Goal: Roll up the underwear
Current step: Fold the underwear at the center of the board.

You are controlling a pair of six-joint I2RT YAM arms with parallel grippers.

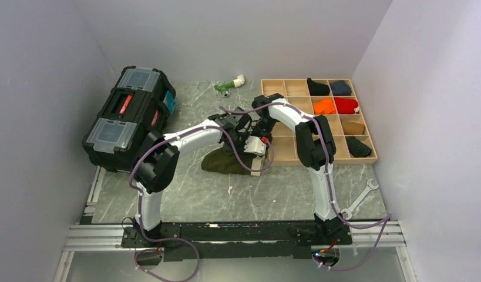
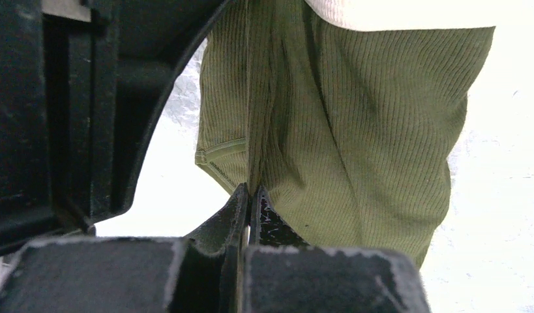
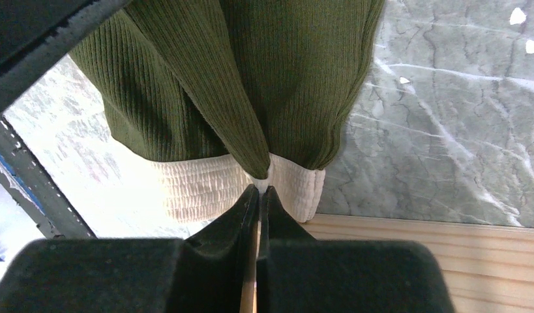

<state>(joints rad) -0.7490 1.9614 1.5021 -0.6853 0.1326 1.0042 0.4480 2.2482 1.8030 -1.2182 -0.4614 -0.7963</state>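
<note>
While both arms reach in over the middle of the grey-green marbled counter, the largest thing on it is a black plastic toolbox with clear lid compartments, standing at the far left. A red strip on the toolbox lid is too small to read. At the far right sits a pale wooden tray divided into square cells. Its right-hand cells hold rolled cloths: a black one, a navy one, an orange one, a red one, a brown one and a black ribbed one.

Between toolbox and tray, just left of the tray's near corner, lies the underwear, a ribbed dark olive-green cloth garment with a cream waistband. The waistband end points toward the tray.

The left gripper has its jaws pressed together on a raised fold of the olive cloth, and the fabric spreads away from the fingertips toward the bright counter. The right gripper is likewise pinched tight, holding the garment right at the waistband edge, where a ridge of green cloth runs into the jaws. The tray's wooden rim shows just below it in the right wrist view.

A silver open-ended wrench lies near the right arm's base, and a small green and white pipe fitting rests at the far edge.
</note>
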